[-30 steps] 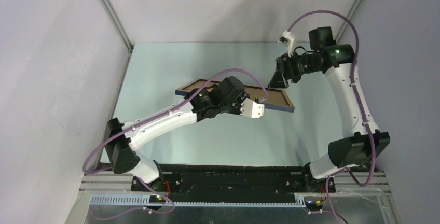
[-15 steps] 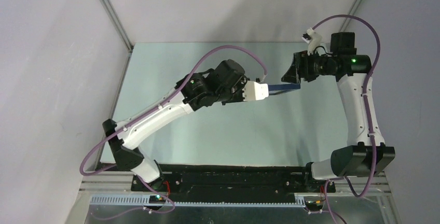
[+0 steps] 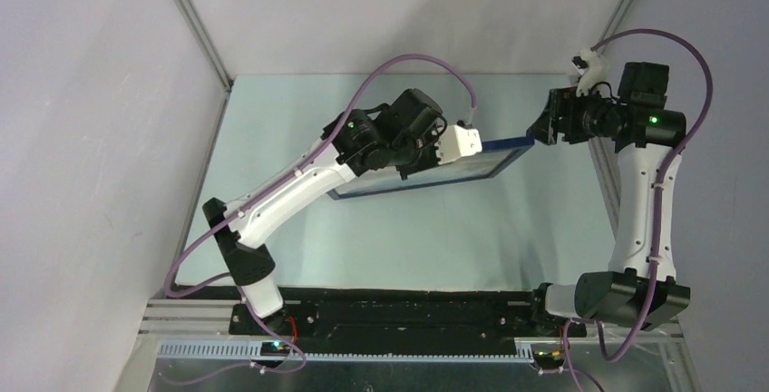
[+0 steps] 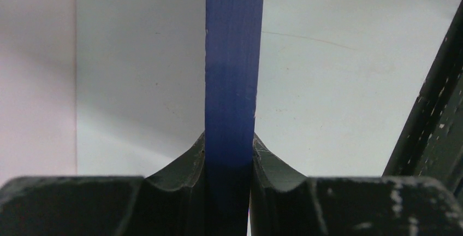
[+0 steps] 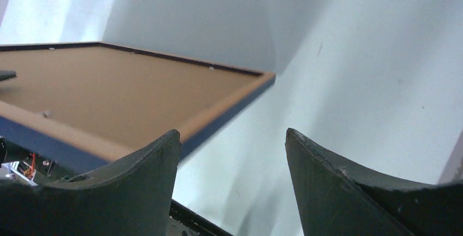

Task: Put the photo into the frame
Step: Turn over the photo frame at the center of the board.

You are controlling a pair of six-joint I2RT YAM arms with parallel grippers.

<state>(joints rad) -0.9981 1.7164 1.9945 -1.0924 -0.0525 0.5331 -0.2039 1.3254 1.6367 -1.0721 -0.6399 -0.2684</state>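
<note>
My left gripper (image 3: pixel 428 161) is shut on the frame (image 3: pixel 481 163) and holds it tilted above the table, with the dark blue front and pane facing up. In the left wrist view the frame's blue edge (image 4: pixel 235 55) runs straight up between my two fingers (image 4: pixel 180 165), which are pinched against it. The right wrist view shows the frame's brown back (image 5: pixel 109 94) from below. My right gripper (image 3: pixel 544 127) is open, just off the frame's right corner, and nothing sits between its fingertips (image 5: pixel 232 137). The photo shows faintly behind the pane.
The pale table top (image 3: pixel 408 238) lies under the frame. Grey enclosure walls (image 3: pixel 109 138) stand on the left, back and right. A black mounting rail (image 3: pixel 408 306) runs along the near edge between the arm bases.
The left arm has lifted the frame and turned it over, from brown back up to blue front up. The right gripper has drawn back to the right and stayed open.
</note>
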